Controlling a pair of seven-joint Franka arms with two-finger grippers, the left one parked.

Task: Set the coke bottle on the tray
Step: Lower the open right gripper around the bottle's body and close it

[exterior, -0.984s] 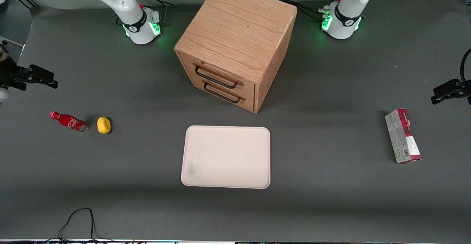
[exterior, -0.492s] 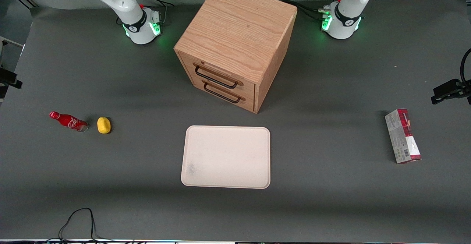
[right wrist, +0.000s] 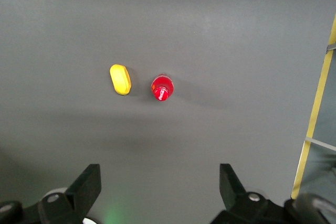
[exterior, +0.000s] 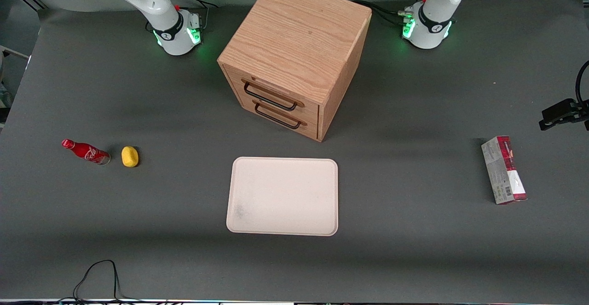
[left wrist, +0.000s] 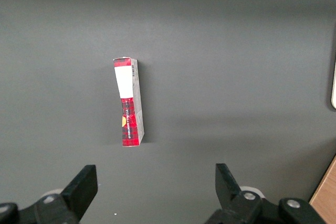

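Robot lab: bolted arm bases (exterior: 177,36) on matted table (exterior: 414,250).

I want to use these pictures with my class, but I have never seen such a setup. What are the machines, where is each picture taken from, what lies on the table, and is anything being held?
Two white robot arms are bolted to a grey table. The wide picture faces them from the front; the other two come from cameras on their wrists. On the table stand a wooden drawer cabinet, a tray, a carton, a yellow lump and the coke bottle, upright. The working arm's gripper hangs high above the bottle, open and holding nothing; its camera sees the bottle's cap from above.
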